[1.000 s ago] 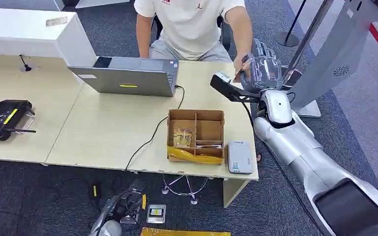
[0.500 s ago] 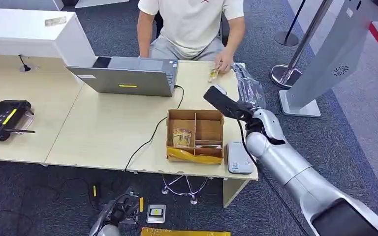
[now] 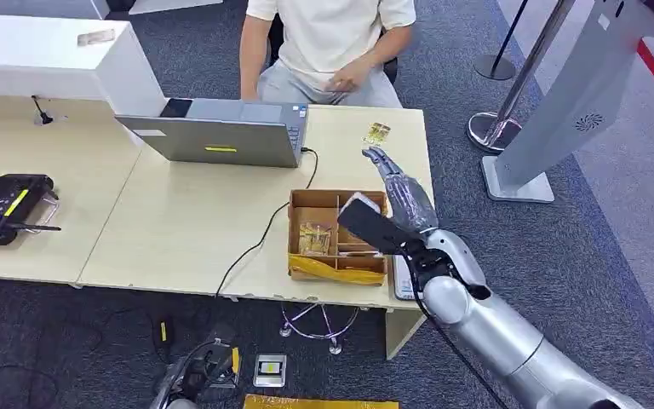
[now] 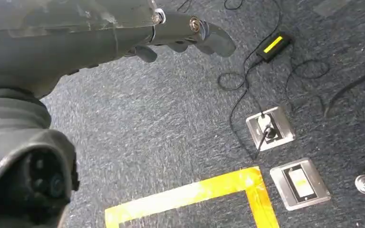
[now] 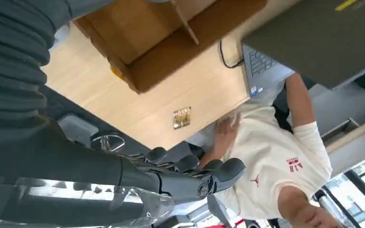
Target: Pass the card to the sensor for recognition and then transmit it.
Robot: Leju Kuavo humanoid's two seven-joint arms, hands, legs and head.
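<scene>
- The robot's right hand [image 3: 402, 192] hangs over the counter [image 3: 179, 230], fingers stretched out and apart, holding nothing.
- The card [image 3: 376, 133] lies flat on the counter just beyond the fingertips, near a seated person [image 3: 332, 43].
- A cardboard box [image 3: 338, 236] sits just beside the hand.
- The left hand [image 4: 138, 33] hangs above carpet, empty, fingers straight.
</scene>
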